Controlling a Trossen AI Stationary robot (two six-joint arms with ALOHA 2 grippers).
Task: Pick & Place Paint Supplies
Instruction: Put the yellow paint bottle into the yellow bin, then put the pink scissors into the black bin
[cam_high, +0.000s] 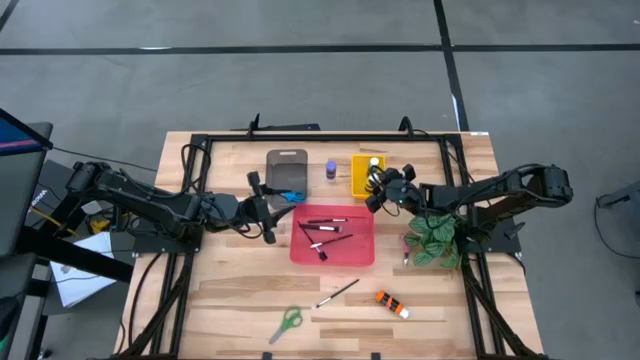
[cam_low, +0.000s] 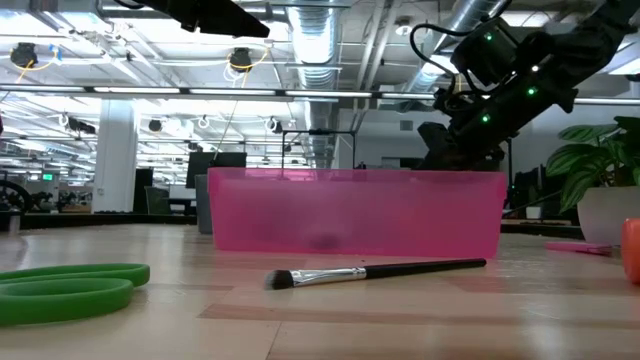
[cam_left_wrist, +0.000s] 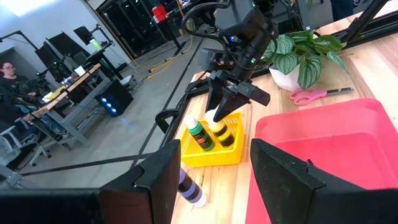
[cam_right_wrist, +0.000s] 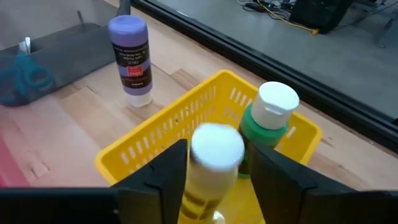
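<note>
My right gripper (cam_high: 380, 186) (cam_right_wrist: 216, 180) is over the yellow basket (cam_high: 364, 176) (cam_right_wrist: 155, 134) and is letting go of a yellow, white-capped paint bottle (cam_right_wrist: 214, 155) (cam_left_wrist: 216, 118). A green bottle (cam_right_wrist: 268, 118) (cam_left_wrist: 202, 135) stands in the same basket, and a purple one (cam_high: 330, 170) (cam_right_wrist: 131, 59) stands on the table beside it. My left gripper (cam_high: 266, 210) (cam_left_wrist: 208, 180) hangs open near the grey tray (cam_high: 287, 165), which holds blue scissors (cam_high: 291, 196). The red tray (cam_high: 333, 240) holds several brushes. A brush (cam_high: 338, 292) (cam_low: 375, 272), green scissors (cam_high: 287, 322) (cam_low: 70, 285) and an orange tube (cam_high: 392, 304) lie near the front edge. My right gripper has the yellow bottle between its two opening fingers (cam_right_wrist: 165, 177), just below the white cap (cam_right_wrist: 216, 146). The fingers come from above, slanting down from the table's right. The bottle stands about upright inside the yellow basket; whether its base rests on the basket floor is hidden.
A potted leafy plant (cam_high: 435, 238) (cam_left_wrist: 298, 53) stands under the right arm, with pink scissors (cam_left_wrist: 311, 94) beside it. A black frame (cam_high: 300, 136) borders the table's far part. The brush, green scissors and orange tube lie between the red tray and the near edge.
</note>
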